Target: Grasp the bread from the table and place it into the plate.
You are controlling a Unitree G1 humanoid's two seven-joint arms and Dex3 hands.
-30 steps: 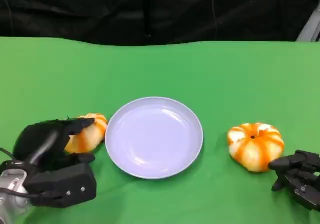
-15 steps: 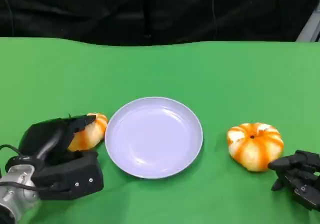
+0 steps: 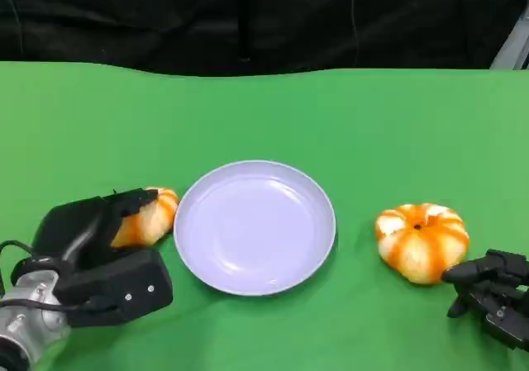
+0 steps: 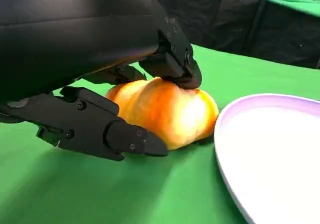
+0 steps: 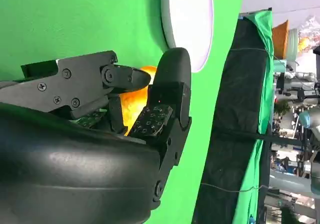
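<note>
An orange-and-white bread (image 3: 151,216) lies on the green table just left of the empty pale plate (image 3: 254,226). My left hand (image 3: 95,255) is wrapped around its near side. In the left wrist view a finger (image 4: 172,67) presses on top of the bread (image 4: 170,112) and another lies along its lower side, with the bread still on the cloth beside the plate (image 4: 270,154). A second, pumpkin-shaped bread (image 3: 422,240) sits right of the plate. My right hand (image 3: 492,292) rests just right of it with fingers apart, holding nothing; its wrist view shows that bread (image 5: 134,102) beyond the fingers.
The green cloth (image 3: 264,115) runs back to a black curtain (image 3: 248,16) behind the table. The plate's far side and the table's middle back are open green surface. A metal stand leg (image 3: 514,47) shows at the far right corner.
My left hand has slid forward and a little right, still open around the left bread. The right hand, the plate and the right bread have stayed put.
</note>
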